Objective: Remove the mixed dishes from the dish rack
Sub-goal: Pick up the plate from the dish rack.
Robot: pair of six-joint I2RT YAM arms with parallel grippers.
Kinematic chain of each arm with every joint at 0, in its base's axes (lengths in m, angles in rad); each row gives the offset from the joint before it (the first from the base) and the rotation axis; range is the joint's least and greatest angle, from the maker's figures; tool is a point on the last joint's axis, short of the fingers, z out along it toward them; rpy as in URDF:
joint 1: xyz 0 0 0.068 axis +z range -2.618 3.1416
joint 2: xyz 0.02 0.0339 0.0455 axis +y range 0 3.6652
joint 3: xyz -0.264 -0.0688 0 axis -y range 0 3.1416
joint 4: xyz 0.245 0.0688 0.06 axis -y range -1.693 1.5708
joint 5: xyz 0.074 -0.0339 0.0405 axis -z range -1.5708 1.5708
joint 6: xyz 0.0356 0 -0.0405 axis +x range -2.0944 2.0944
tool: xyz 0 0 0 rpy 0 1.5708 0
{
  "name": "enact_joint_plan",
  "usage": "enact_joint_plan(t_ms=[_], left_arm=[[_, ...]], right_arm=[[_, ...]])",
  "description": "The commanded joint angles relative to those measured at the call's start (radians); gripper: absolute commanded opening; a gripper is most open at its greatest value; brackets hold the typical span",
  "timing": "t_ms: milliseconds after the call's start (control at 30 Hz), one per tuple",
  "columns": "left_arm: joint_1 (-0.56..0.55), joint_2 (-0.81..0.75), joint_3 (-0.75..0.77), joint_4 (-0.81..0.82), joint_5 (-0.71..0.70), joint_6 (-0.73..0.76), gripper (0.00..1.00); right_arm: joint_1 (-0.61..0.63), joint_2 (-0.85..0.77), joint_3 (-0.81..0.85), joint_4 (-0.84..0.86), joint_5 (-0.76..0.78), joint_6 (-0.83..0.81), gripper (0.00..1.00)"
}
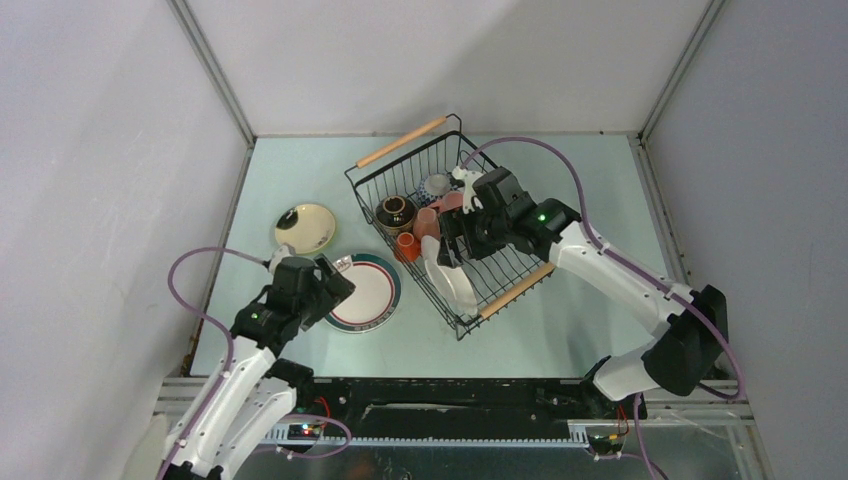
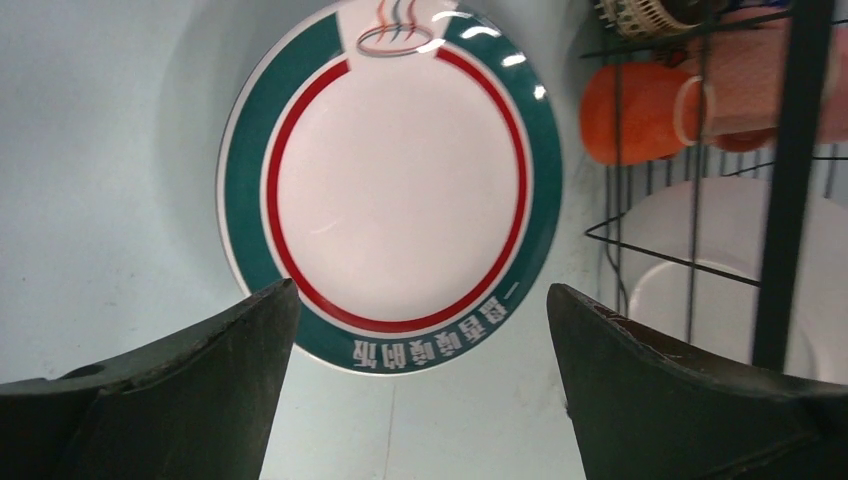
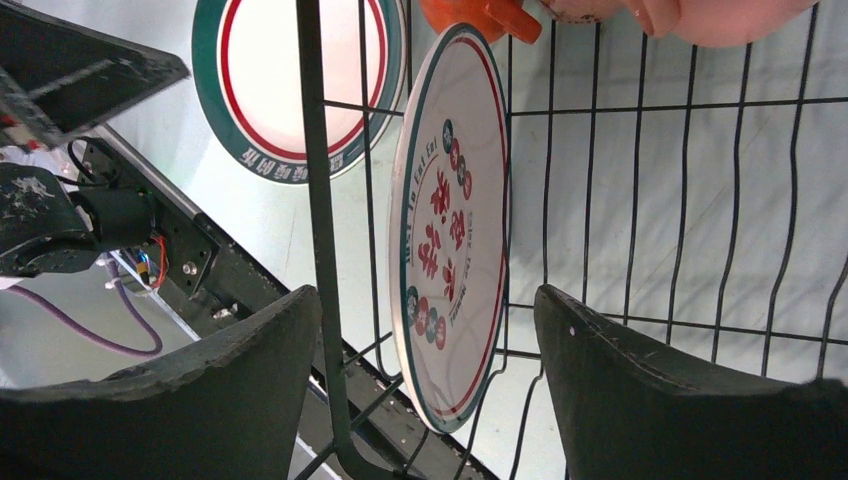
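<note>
The black wire dish rack (image 1: 500, 283) stands in the middle of the table, wooden handles at both ends. In it a white plate with green rim and red characters (image 1: 449, 281) (image 3: 450, 230) leans on edge against the rack's left wall, with an orange cup (image 1: 404, 247) (image 2: 640, 110), pink mugs (image 1: 428, 222), a dark cup (image 1: 394, 212) and a patterned bowl (image 1: 436, 186). My right gripper (image 1: 450, 252) (image 3: 428, 330) is open inside the rack, jaws astride the plate and a rack wire. My left gripper (image 1: 338, 282) (image 2: 420, 330) is open and empty, above the left edge of a green-and-red-rimmed plate (image 1: 364, 291) (image 2: 390, 190) lying flat on the table.
A cream saucer (image 1: 304, 228) lies on the table left of the rack, beyond the flat plate. Walls close in the table on the left, right and back. The arm mounts run along the near edge.
</note>
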State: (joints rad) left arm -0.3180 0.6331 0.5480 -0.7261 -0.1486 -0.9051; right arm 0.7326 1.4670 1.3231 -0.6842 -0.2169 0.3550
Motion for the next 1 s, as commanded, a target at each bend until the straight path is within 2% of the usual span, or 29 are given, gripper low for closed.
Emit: enact_joint_plan(t_ms=[0,167,267,367,567,967], left_arm=[[0.0,-0.039,0.068,-0.002,0.022,0.072,1.0],[0.0,-0.09,0.098,0.044,0.077,0.117,1.0],[0.0,-0.122,0.114,0.061,0.093,0.136,0.99],[0.0,-0.141,0.138,0.071,0.105,0.151,0.99],[0.0,-0.146,0.168,0.085,0.134,0.162,0.99],[0.0,-0.13,0.215,0.104,0.2,0.163,1.0]], right_arm=[[-0.01,0.034,0.037,0.037,-0.073,0.008,0.75],[-0.025,0.069,0.036,0.054,-0.141,0.015,0.57],[-0.031,0.071,0.037,0.058,-0.181,0.014,0.38],[-0.038,0.058,0.038,0.055,-0.205,-0.001,0.23],[-0.046,0.009,0.038,0.045,-0.237,-0.028,0.01],[-0.056,-0.175,0.038,0.037,-0.274,-0.095,0.0]])
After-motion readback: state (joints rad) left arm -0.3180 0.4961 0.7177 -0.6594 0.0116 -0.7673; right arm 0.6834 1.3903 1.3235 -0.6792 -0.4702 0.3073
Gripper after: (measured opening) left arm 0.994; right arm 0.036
